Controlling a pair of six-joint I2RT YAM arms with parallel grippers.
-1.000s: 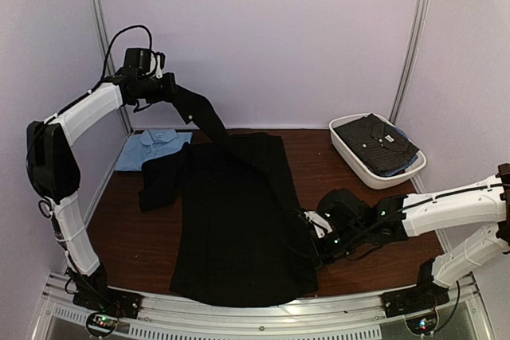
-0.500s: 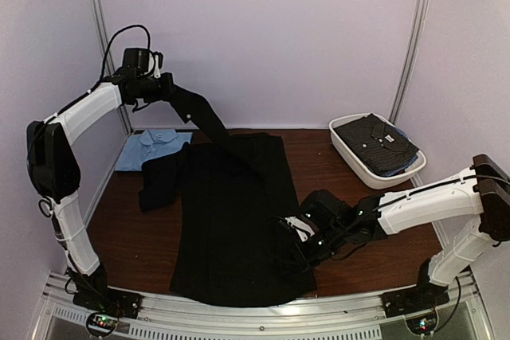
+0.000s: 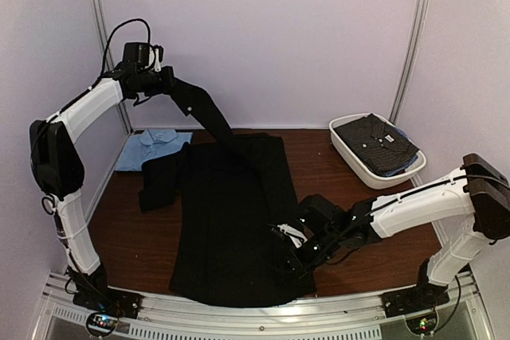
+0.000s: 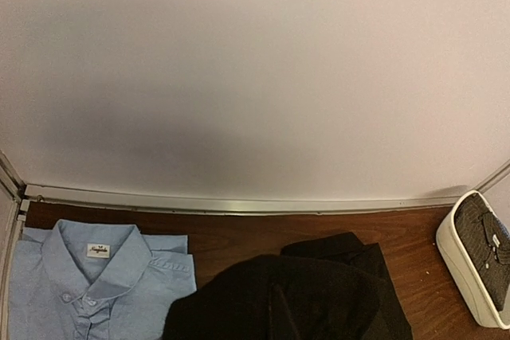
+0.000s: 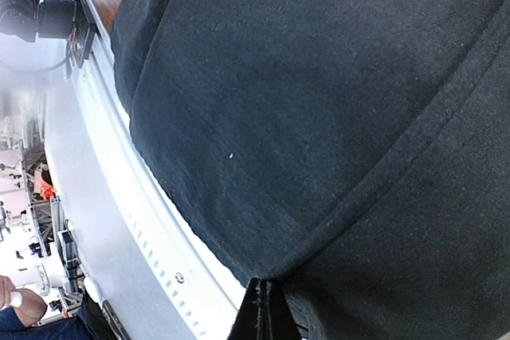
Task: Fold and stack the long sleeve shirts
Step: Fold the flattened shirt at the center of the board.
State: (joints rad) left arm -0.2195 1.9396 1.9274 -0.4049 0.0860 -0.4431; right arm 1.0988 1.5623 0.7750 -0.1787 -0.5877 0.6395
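On the tabletop (image 3: 366,232), centre: black shirt (image 3: 227,220), spread flat, hem at the near edge.

Change noted: the right claw (image 3: 288,254), closed on a pinch of the shirt's right-hand side near the hem, has travelled leftward over the last second and now sits over the body panel, carrying that edge inward. The left claw (image 3: 166,85), closed on the end of one sleeve (image 3: 203,113), has risen slightly, and the sleeve runs taut and slanted down to the shoulder.

Bearing on task: judged to be the first lengthwise fold of this shirt, part-way in. The sleeve is not yet laid across.

Other stock: light blue shirt (image 4: 96,288), already folded, collar up, far left corner, just beside the black one. Dark dotted shirts (image 3: 376,142), in the white tub (image 3: 351,155) at far right.

Writing: one neck label (image 4: 98,250) inside the blue collar, white with a dark script word, too small to read. The black cloth in the right wrist view shows no print or tag.
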